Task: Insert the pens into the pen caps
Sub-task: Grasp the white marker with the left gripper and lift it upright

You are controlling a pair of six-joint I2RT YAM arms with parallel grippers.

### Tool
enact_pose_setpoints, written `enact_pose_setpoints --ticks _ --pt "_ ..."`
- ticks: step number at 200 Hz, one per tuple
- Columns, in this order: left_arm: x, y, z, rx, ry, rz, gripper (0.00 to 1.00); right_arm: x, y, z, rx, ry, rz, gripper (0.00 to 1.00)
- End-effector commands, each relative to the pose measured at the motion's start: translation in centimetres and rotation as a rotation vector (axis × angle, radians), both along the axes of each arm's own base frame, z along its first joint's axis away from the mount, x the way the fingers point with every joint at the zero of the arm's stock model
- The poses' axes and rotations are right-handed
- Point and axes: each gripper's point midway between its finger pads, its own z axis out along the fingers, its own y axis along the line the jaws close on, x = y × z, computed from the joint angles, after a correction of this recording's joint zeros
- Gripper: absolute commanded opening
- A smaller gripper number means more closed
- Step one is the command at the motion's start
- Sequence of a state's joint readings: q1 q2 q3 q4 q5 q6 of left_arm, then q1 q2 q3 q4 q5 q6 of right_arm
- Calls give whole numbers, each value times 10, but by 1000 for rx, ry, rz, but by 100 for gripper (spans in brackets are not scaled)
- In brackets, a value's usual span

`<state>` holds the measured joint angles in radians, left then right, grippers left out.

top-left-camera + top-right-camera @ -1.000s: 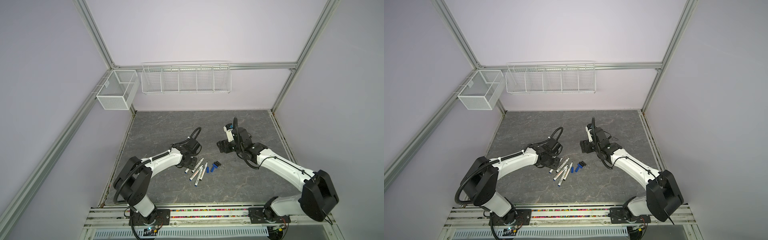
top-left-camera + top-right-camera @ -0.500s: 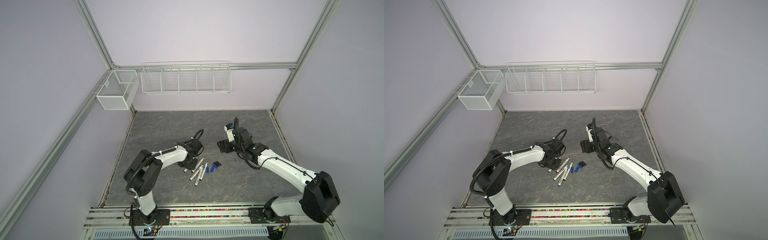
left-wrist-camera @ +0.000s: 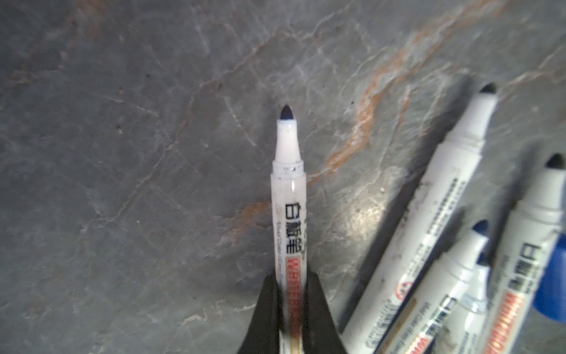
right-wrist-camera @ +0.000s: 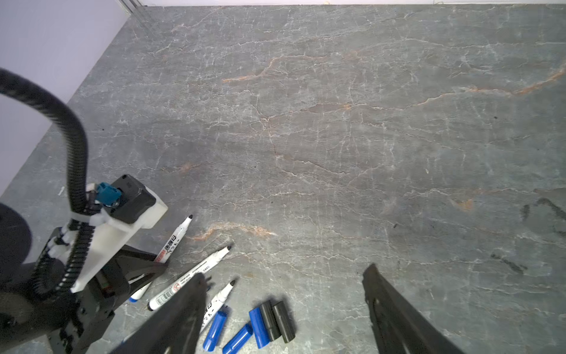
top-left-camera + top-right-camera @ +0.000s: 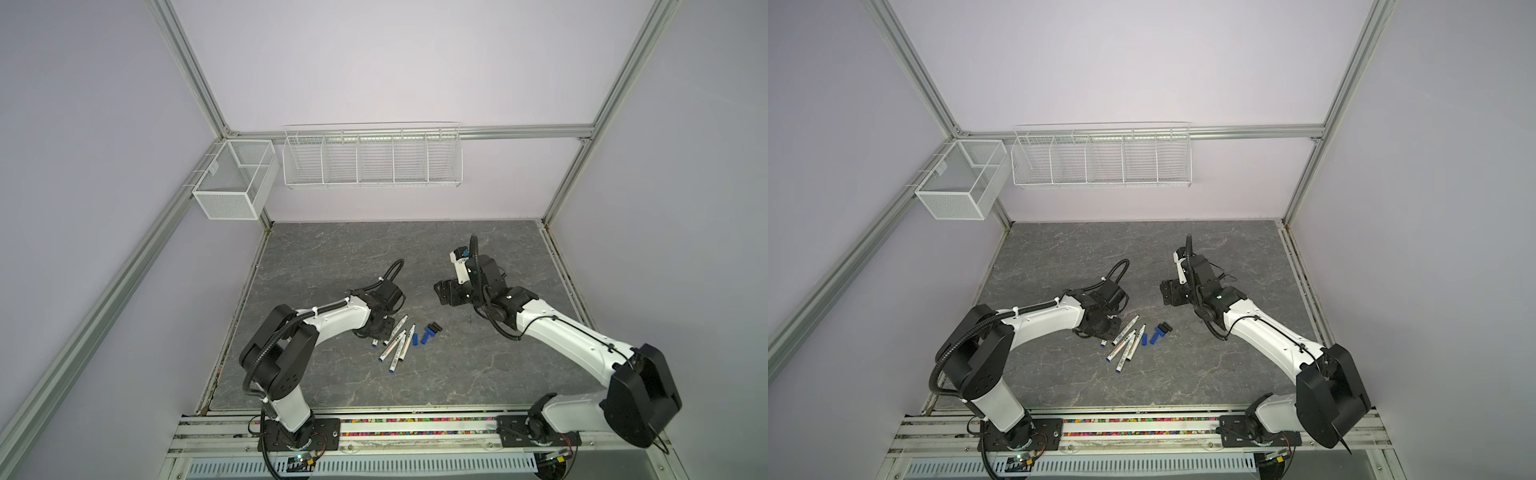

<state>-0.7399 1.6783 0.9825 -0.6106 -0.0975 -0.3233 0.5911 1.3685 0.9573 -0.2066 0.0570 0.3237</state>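
My left gripper (image 3: 292, 277) pinches the slim white blue-tipped marker pen (image 3: 288, 196): lift level. My right gripper (image 4: 285, 271), spread empty, should take a stubby blue plastic cap (image 4: 214, 326).

Wide-spread fingers (image 4: 395, 312) hover beside loose pens (image 4: 196, 271) and pen caps (image 4: 269, 321).

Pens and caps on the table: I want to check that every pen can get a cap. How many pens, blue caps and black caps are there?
Pens: 5
Blue caps: 3
Black caps: 2
Total: 10
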Motion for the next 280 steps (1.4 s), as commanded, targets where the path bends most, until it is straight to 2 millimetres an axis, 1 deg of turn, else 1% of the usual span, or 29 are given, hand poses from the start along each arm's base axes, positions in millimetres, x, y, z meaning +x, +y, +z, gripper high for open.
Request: enact_pose_setpoints --ticks 1,19,31,44,55,69,99,112,124,160,193,212,258,280 --pt "22 -18 52 -209 -189 61 0 -9 14 3 90 21 39 84" --pt "26 -32 100 -440 -348 73 0 -15 28 9 143 26 105 84" --pt "25 -35 124 -577 -436 82 0 -21 41 16 178 19 167 84" --pt "19 -37 141 -692 -506 77 0 -29 56 24 221 11 242 84" --pt "16 -35 148 -733 -533 86 0 -37 71 31 255 2 313 83" --pt "12 -34 151 -747 -542 89 0 -47 87 36 277 7 392 82" --pt "8 -34 155 -783 -562 96 0 -67 121 32 270 38 529 79" --pt "6 -38 157 -790 -565 83 0 -71 133 28 264 49 555 77" --pt "4 -41 157 -788 -562 69 0 -71 140 28 275 47 558 75" --pt "-3 -54 151 -775 -531 21 0 -56 146 28 290 38 497 62" --pt "-9 -59 151 -771 -532 -11 0 -48 148 30 307 25 467 58" --pt "-10 -59 151 -773 -532 -13 0 -42 147 31 303 21 455 55" --pt "-13 -65 154 -783 -530 -52 0 -36 153 31 310 23 457 49" --pt "-12 -62 154 -775 -538 -44 0 -35 157 32 310 35 476 39"
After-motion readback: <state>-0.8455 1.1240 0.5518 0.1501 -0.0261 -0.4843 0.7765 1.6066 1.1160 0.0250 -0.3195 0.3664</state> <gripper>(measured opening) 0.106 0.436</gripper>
